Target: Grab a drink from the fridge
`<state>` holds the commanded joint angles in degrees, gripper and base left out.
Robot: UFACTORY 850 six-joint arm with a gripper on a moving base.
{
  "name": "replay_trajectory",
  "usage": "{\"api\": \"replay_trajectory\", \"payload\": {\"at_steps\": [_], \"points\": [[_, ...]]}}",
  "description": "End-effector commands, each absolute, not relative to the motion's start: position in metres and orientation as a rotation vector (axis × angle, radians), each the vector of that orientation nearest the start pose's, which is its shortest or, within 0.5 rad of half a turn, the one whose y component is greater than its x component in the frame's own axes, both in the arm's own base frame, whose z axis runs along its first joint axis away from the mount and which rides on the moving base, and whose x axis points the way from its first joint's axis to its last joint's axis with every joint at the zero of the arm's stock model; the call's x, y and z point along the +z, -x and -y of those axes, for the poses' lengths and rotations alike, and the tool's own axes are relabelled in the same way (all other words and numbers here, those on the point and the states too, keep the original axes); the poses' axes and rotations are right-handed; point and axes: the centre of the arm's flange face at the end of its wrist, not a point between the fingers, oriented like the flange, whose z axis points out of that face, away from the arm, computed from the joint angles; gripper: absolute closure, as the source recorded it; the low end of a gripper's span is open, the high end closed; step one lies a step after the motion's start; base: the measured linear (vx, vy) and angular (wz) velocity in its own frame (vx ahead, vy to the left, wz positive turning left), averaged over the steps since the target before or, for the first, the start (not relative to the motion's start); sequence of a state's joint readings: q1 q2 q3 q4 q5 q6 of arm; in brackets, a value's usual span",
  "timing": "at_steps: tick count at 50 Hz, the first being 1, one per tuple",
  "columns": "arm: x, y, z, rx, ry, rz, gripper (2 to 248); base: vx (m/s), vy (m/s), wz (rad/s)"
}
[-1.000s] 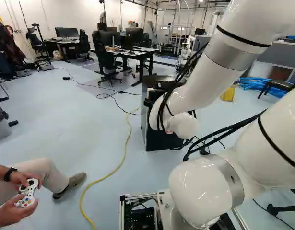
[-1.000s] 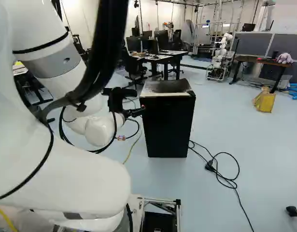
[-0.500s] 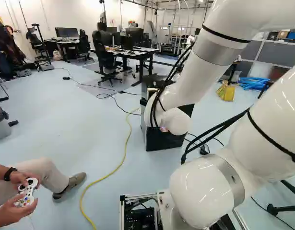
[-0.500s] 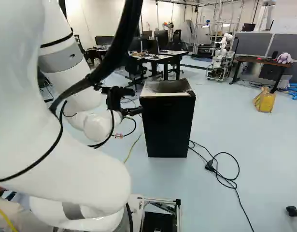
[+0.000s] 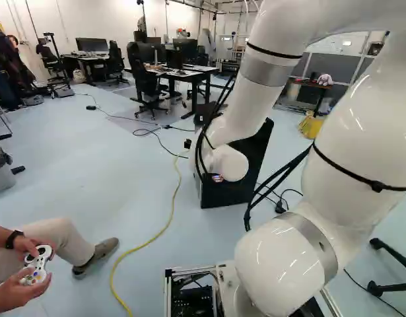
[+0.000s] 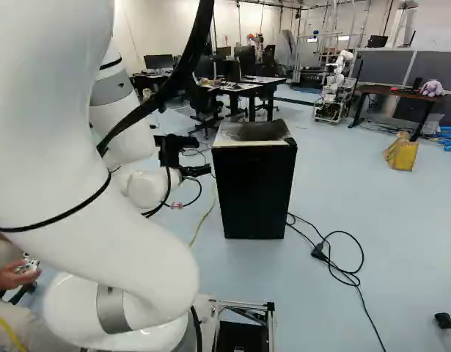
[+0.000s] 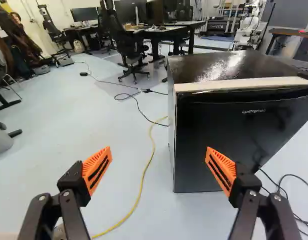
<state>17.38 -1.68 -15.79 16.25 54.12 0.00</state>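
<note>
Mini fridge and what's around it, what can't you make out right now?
Inside the mini fridge, any drinks: wrist and right base views, behind its shut door.
Its back: all views, behind its own body.
Tool: left base view, mostly behind the arm.
Power cord, far end: right base view, cut off by the lower edge.

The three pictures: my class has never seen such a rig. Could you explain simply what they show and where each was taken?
The white machine is a robot arm. Two pictures come from cameras on its moving base, behind the arm, left and right; the third, from its wrist, looks along the black gripper. Its two orange-padded fingers are open, holding nothing. Ahead, a small black fridge stands closed on the floor; no drink shows. A yellow cable lies nearby. In the left base view, a person holds a game controller.
</note>
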Motion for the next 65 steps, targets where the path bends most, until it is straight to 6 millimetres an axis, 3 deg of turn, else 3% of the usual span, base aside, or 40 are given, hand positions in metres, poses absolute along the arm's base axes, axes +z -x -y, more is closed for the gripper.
{"api": "replay_trajectory", "payload": {"at_steps": [65], "points": [[0.282, -0.409, -0.133, -1.766, 2.604, -0.178, 3, 0.0, 0.0, 0.0]]}}
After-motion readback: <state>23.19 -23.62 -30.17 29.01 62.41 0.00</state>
